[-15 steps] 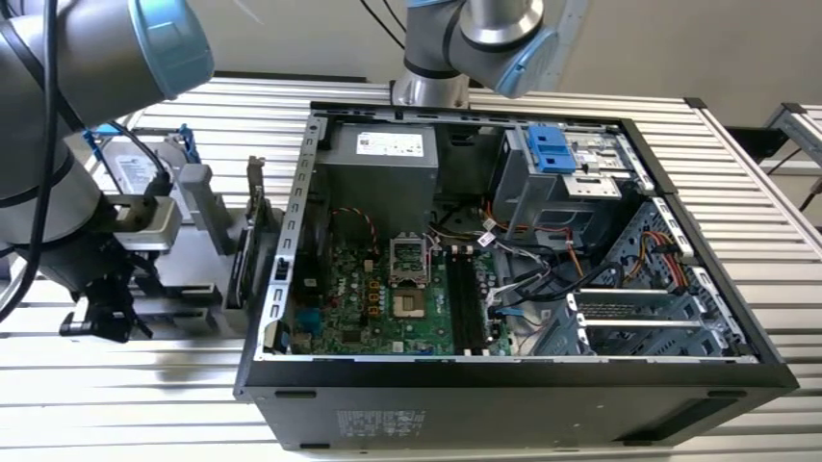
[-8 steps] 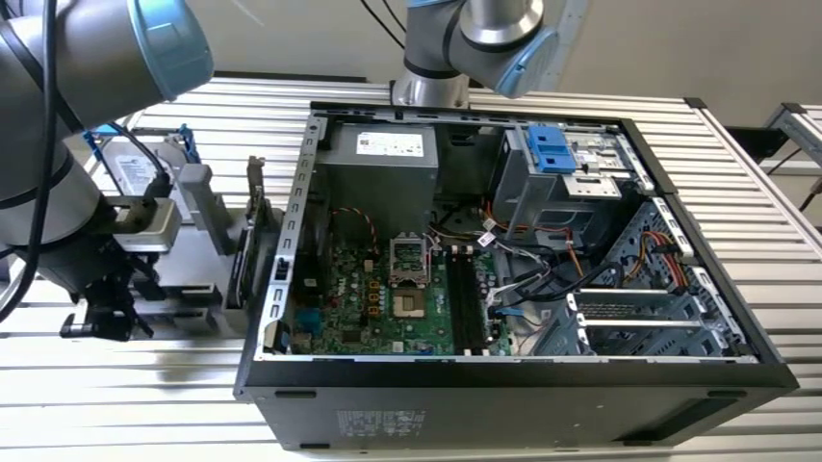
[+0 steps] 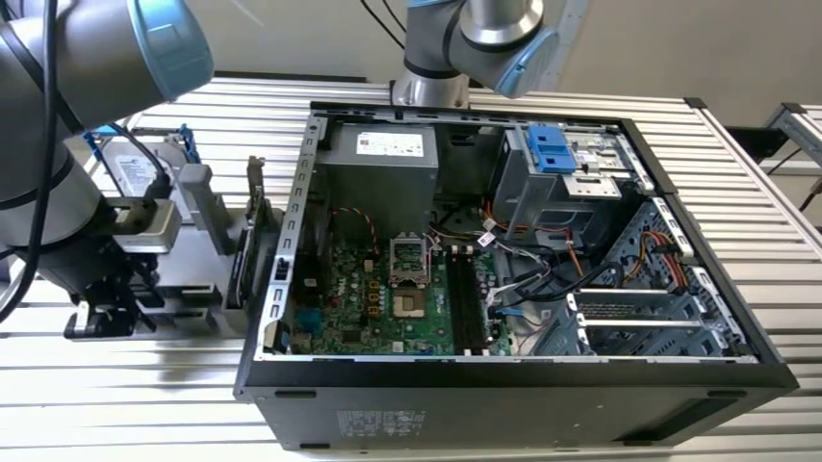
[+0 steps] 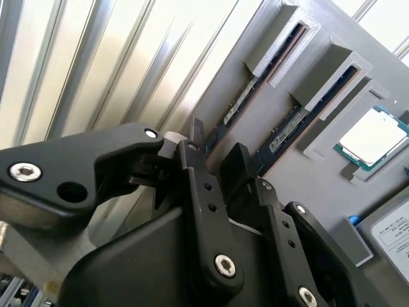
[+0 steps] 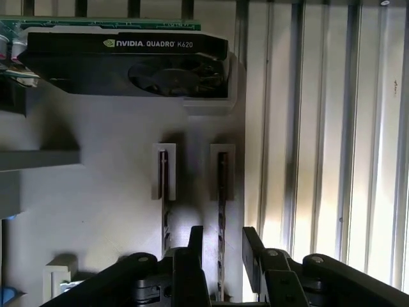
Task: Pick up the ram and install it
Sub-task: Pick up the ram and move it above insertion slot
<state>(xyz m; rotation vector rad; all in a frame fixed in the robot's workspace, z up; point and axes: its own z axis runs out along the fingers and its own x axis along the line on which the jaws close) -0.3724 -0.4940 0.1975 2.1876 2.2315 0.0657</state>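
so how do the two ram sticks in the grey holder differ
The outer ram stick sits between the gripper's open jaws; the inner ram stick lies outside them. The outer one runs along the holder's edge by the slatted table; the inner one is a slot further in. Both stand on edge in slots.

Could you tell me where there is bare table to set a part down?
Bare slats lie on the table to the exterior view's right of the computer case, and on the camera's side of the grey holder. The holder itself is crowded: the gripper straddles a ram there.
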